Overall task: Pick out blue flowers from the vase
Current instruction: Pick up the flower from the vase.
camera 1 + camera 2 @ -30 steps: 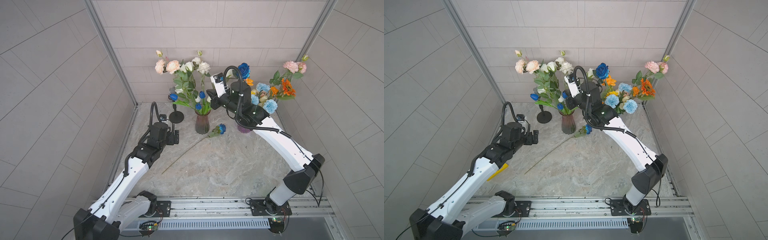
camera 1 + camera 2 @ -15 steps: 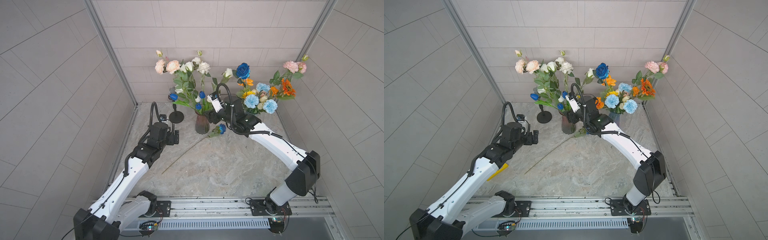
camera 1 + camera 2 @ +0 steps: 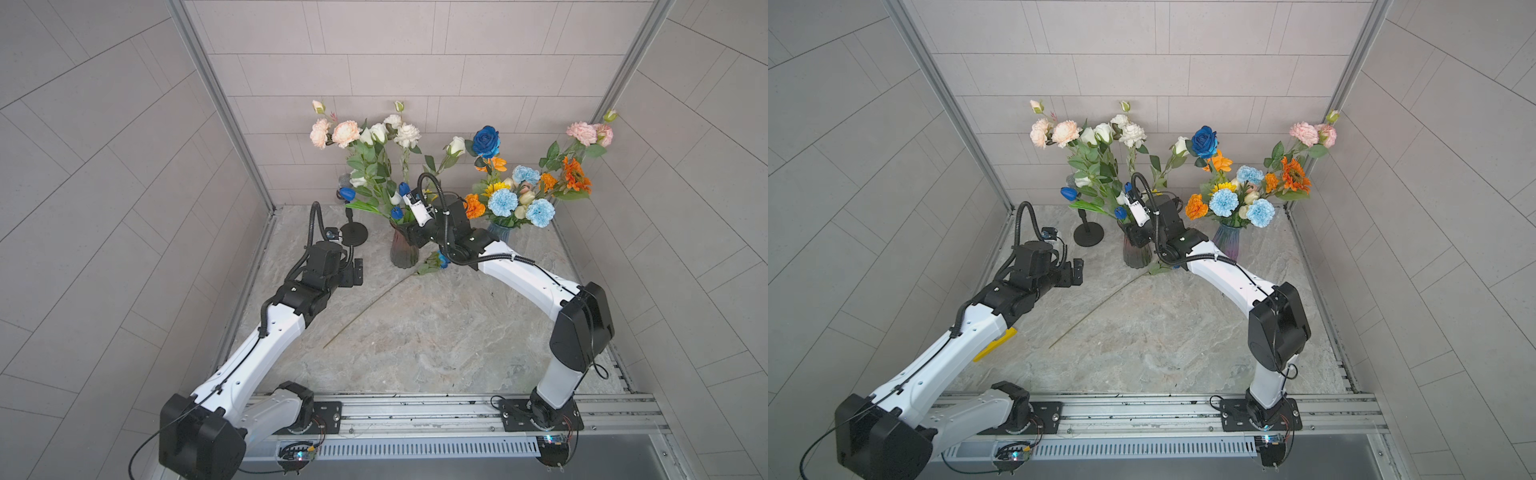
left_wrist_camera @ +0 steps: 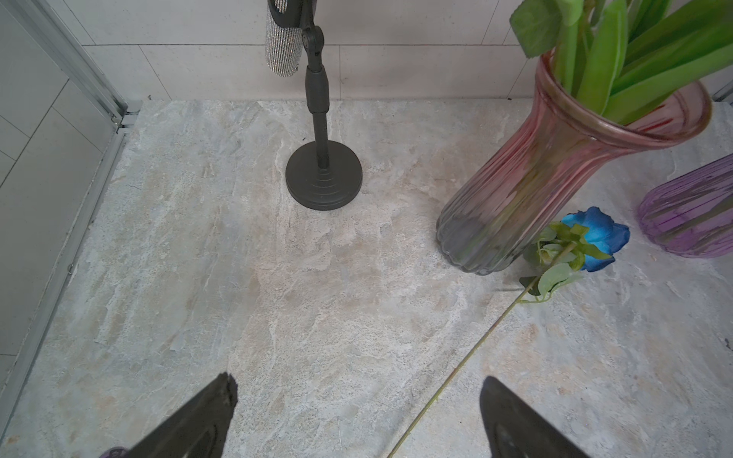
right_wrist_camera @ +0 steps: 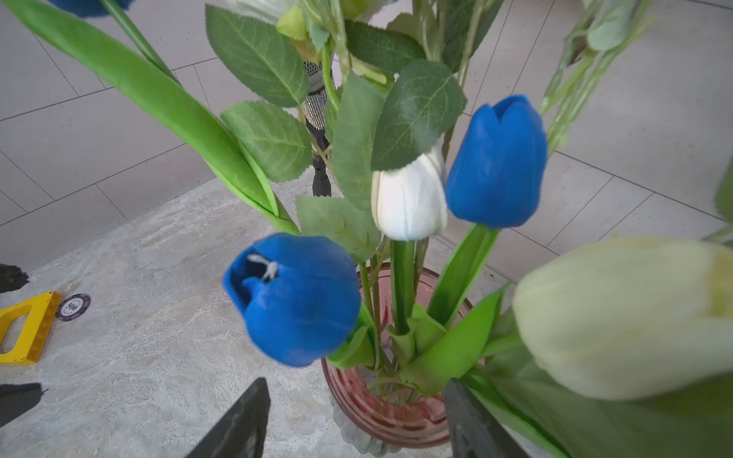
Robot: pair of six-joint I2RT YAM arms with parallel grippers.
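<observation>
Itemising progress from both top views: one blue rose (image 3: 444,261) lies out on the table (image 3: 415,353), just beside the foot of the pink vase (image 3: 403,253), with its long stem (image 3: 365,307) running toward the lower left. By my reading that is one flower done. Left to pull are three blue tulips (image 3: 346,193) in the pink vase, and in the purple vase (image 3: 498,232) to its right a second blue rose (image 3: 486,140) topping the bunch and three pale blue carnations (image 3: 502,202). The right pincer (image 3: 415,240) sits at the pink vase's rim, largely hidden under its own wrist. The left pincer (image 3: 354,272) hangs left of centre, well apart from both vases. In the left wrist view, the left pincer (image 4: 357,390) has its jaws wide and holds nothing. The blue rose (image 4: 599,238) is at mid-right, between the pink vase (image 4: 555,166) and the purple vase (image 4: 690,214). Its stem (image 4: 476,349) slants to the lower edge and crosses the picture between the two fingers. A microphone stand (image 4: 323,174) stands at upper centre. In the right wrist view, the right pincer (image 5: 357,390) has its jaws apart and grips nothing, with the pink vase (image 5: 380,416) mouth just ahead. One of the blue tulips (image 5: 301,297) hangs centre-left, just above the left-hand finger. Another is at upper right, with a white tulip (image 5: 408,198) between them. Their stems drop into the vase beyond the fingertips, so no stem looks taken yet.
</observation>
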